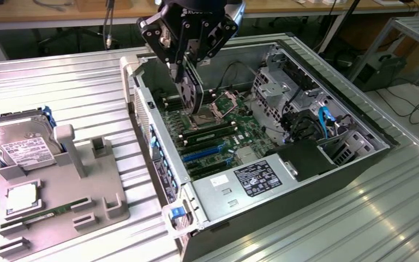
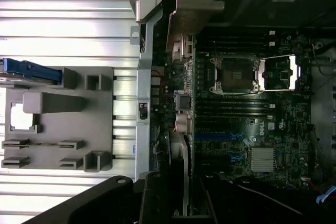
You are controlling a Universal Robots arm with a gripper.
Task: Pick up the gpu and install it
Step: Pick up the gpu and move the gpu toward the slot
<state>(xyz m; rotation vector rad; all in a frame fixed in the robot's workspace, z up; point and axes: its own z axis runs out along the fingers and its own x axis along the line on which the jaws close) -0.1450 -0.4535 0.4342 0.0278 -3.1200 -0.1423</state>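
Above the open computer case (image 1: 297,218), the gripper (image 1: 185,68) is closed on the gpu (image 1: 189,94), which is pinched by its top edge. The gpu is held on its edge, with its flat sides upright. In the exterior view its long way seems to run up and down, toward the motherboard (image 1: 228,139). Its round black fan is turned to the exterior view's left.

In the wrist view the gripper (image 2: 181,203) is seen from behind, and the gpu (image 2: 181,148) is seen thin, edge-on. It is lined up just beside the case wall that lies nearest the worktop (image 2: 63,14).

The gpu is held up in the air and is not in a slot. The blue slots (image 1: 198,154) on the motherboard (image 2: 286,119) are bare, and they are also seen in the wrist view (image 2: 218,136). A square socket (image 1: 208,115) with its metal lid flipped open is found just under the gpu.

A gray power box (image 1: 250,180) with a label is set at the near end of the case. Black wires and blue cables (image 1: 326,117) are bunched at the exterior view's right, well apart from the gpu.

On the ribbed metal worktop (image 1: 64,87), a gray holder (image 1: 85,191) is placed at the exterior view's left. A hard drive (image 1: 17,144), a small silver chip (image 1: 22,197) and a RAM stick (image 1: 49,213) are kept in it.
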